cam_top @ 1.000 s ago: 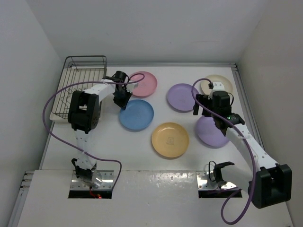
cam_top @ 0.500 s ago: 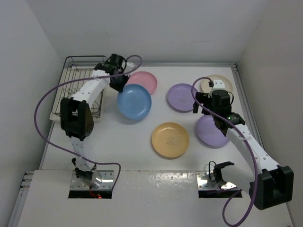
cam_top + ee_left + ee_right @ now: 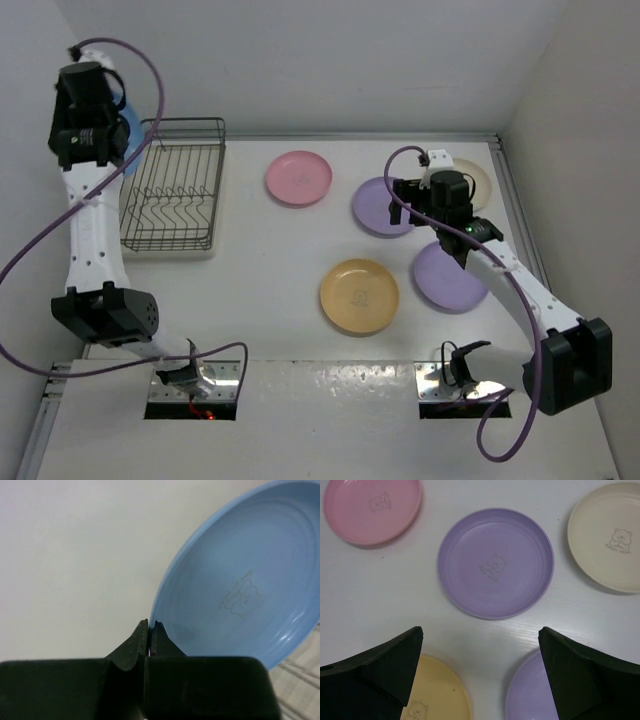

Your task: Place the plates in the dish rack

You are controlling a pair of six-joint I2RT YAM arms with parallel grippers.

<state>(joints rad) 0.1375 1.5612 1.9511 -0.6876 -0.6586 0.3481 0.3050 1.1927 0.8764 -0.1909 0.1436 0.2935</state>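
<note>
My left gripper (image 3: 110, 135) is raised high at the far left, beyond the far left corner of the dish rack (image 3: 172, 185). It is shut on the rim of the blue plate (image 3: 127, 140). In the left wrist view the gripper (image 3: 150, 630) pinches the plate (image 3: 235, 590), which is tilted. My right gripper (image 3: 408, 200) is open and empty near the far lavender plate (image 3: 380, 208). In the right wrist view that plate lies whole ahead of the open fingertips. The pink (image 3: 298, 178), cream (image 3: 468, 178), orange (image 3: 359, 296) and second lavender (image 3: 450, 278) plates lie flat. The rack holds no plates.
White walls close the table at the left, back and right. The rack stands at the far left on its cream tray base (image 3: 135, 252). The right wrist view also shows the pink (image 3: 372, 510), cream (image 3: 607, 535), orange (image 3: 432, 695) and second lavender (image 3: 530, 690) plates.
My left arm has lifted the blue plate off the table and swung it up and left, past the rack. My right gripper has shifted slightly left near the far lavender plate.
</note>
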